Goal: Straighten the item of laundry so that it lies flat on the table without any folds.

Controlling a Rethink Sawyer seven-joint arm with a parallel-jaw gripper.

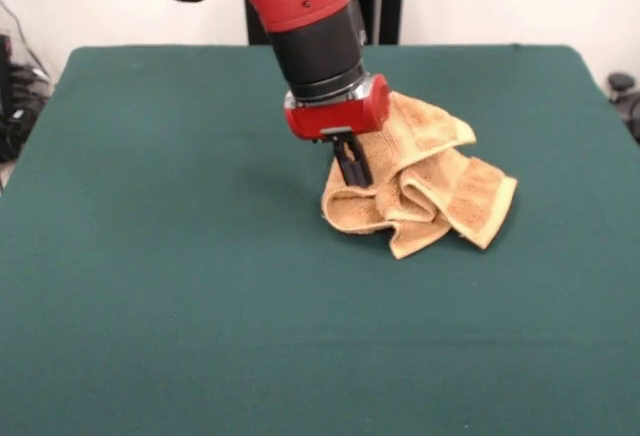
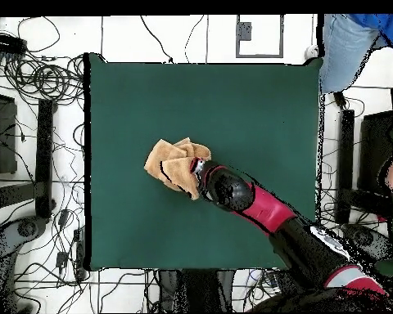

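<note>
The tan-orange towel lies crumpled in several folds on the dark green table, right of its middle. One hemmed end with a woven band hangs at the front right. My gripper comes down from above at the heap's left side. Its black fingers stand close together and pinch a fold of the cloth, and part of the towel rises behind them. In the overhead view the towel is bunched near the table's centre. The gripper is at its right edge.
Green felt surrounds the towel on all sides. In the overhead view a person's legs in jeans stand past the table's top right corner. Cables and stands lie on the floor to the left.
</note>
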